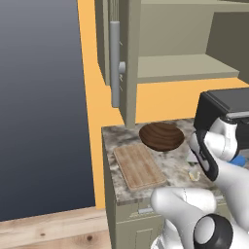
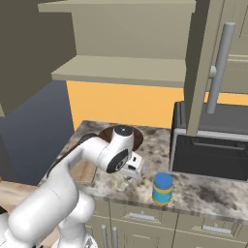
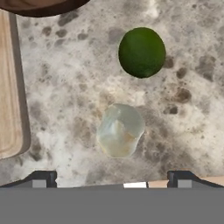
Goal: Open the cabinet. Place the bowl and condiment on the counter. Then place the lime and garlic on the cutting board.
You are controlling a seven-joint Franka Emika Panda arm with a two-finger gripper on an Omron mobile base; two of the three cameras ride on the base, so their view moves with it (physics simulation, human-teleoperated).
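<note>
Claw [image 3: 111,179]: two dark fingertips [image 3: 41,178] spread wide, holding nothing, poised over the counter [image 3: 183,131] with the garlic [image 3: 120,130] centred between them in the hand view. Garlic: pale lumpy bulb, lying on the bare counter, apart from the board; seen also beside the arm in the left base view [image 1: 194,174]. Lime [image 3: 141,52]: round, dark green, on the counter at 1 o'clock of the garlic in the hand view, near it but not touching. Cutting board [image 1: 139,166]: light wood, flat on the counter, at 9 o'clock of the garlic in the hand view [image 3: 9,87]; nothing on it. Bowl [image 1: 161,135]: dark brown wood, on the counter just beyond the board, at 1 o'clock of it in the left base view. Condiment [image 2: 162,188]: blue and yellow cylinder, upright near the counter's front edge, at 3 o'clock of the claw in the right base view. Cabinet [image 1: 185,68]: doors open, shelves bare, long grey bar handle [image 1: 115,63]. Black appliance [image 2: 210,145]: on the counter under the cabinet.
</note>
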